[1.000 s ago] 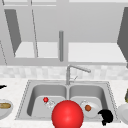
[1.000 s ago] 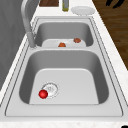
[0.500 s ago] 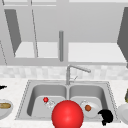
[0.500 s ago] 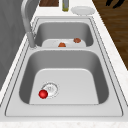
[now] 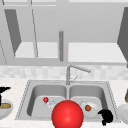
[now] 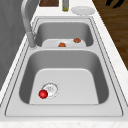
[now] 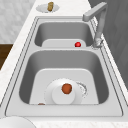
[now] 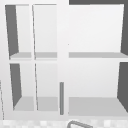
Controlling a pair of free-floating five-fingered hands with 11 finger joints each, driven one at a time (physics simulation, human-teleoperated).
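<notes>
Around sink (image 5: pixel 110 87): two basins, one faucet (image 5: pixel 75 68). Right hand (image 5: pixel 106 116) at sink's front right corner, fingers curled, holding nothing. Left hand (image 5: pixel 3 90) left of sink, grip unclear. One plate (image 7: pixel 63 95) in right basin, one brown ball (image 7: pixel 66 88) on it. One small red ball (image 6: pixel 43 94) in left basin beside drain. No readable writing.

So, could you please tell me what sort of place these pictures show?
It looks like a simulated kitchen: a double-basin steel sink with a faucet set in a pale countertop, open wall cabinets above, and a plate lying in one basin.
</notes>
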